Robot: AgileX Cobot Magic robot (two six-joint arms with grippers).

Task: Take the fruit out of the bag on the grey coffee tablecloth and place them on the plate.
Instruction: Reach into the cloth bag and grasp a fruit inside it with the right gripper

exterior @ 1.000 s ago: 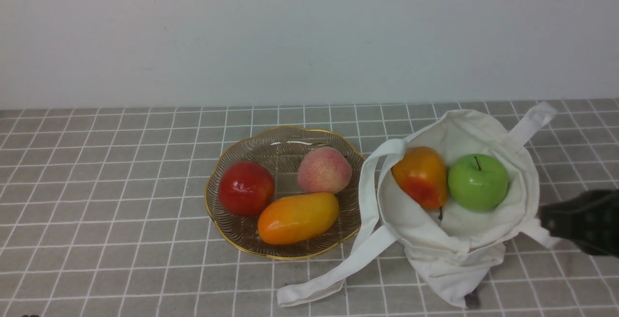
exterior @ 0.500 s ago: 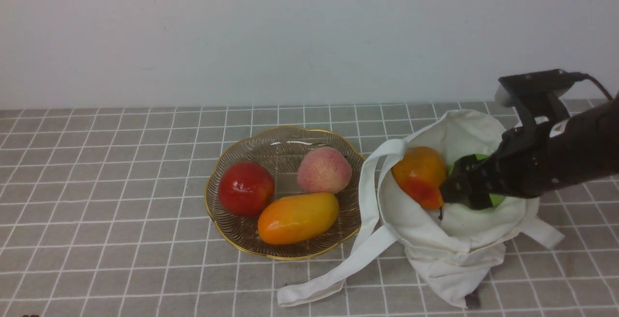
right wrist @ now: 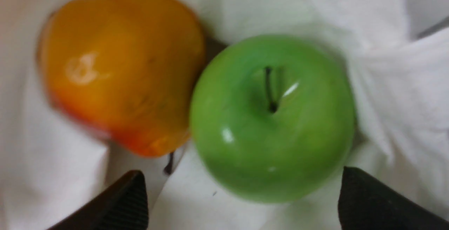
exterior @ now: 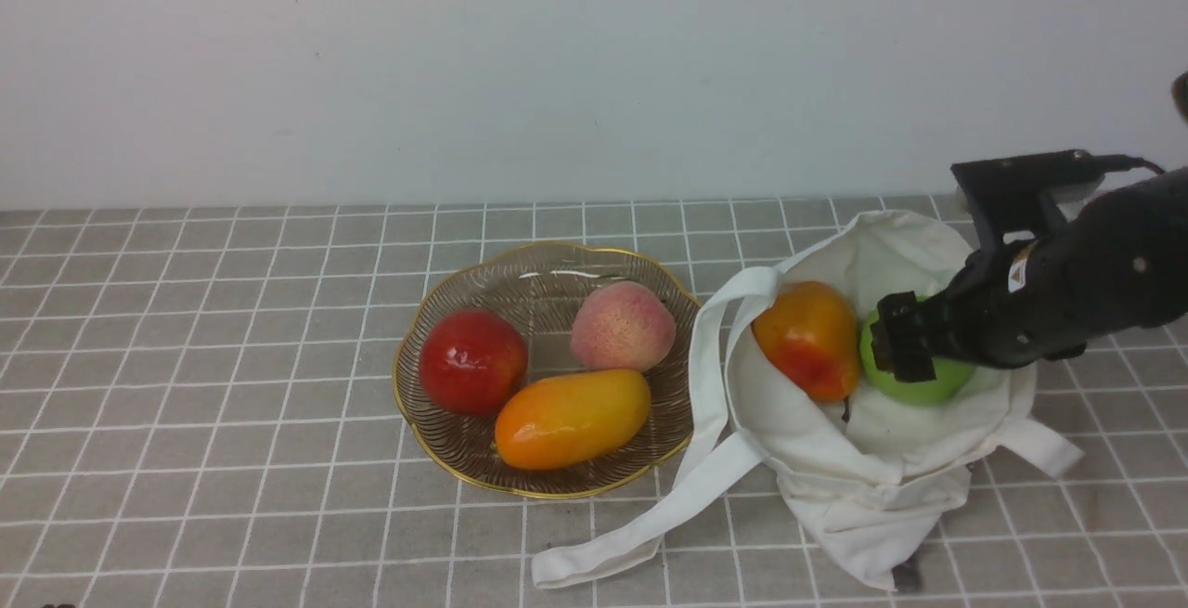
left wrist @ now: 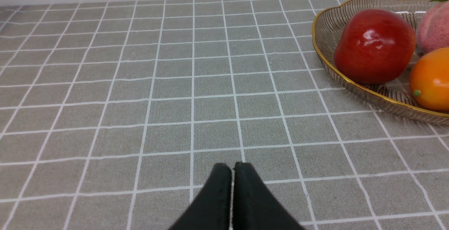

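Currently showing rt end effector (exterior: 898, 350) down inside the mouth of the bag (exterior: 863, 487), released, jaws spread wide, nothing gripped. Straddles green apple (exterior: 928, 387): in rt wrist cam, black fingers (right wrist: 119, 205) either side of it, stem up, no clear contact w/ the skin. Blocks part of that apple in front cam. Sits touching orange-yellow fruit (exterior: 807, 339), apple on the robot's right, red blush toward the near side; both in the bag, resting on folded white cloth. Bag on the right part of the grey tablecloth (exterior: 232, 357), just beside the plate (exterior: 557, 495), w/ long strap (exterior: 650, 520) looping along the plate's right edge and forward onto the cloth. Plate holds 3 items: dark red apple (exterior: 471, 362) on its left, pink peach (exterior: 622, 325) at the back right, oval orange-yellow fruit (exterior: 571, 418) at the front. Neither bag fruit on the plate yet. Lt end effector (left wrist: 232, 168) clenched, fingers pressed tip to tip, empty, low over bare cloth, well apart from the bag; plate rim and red apple at the edge of lt wrist cam. Not seen in front cam. Rt wrist cam slightly blurred.
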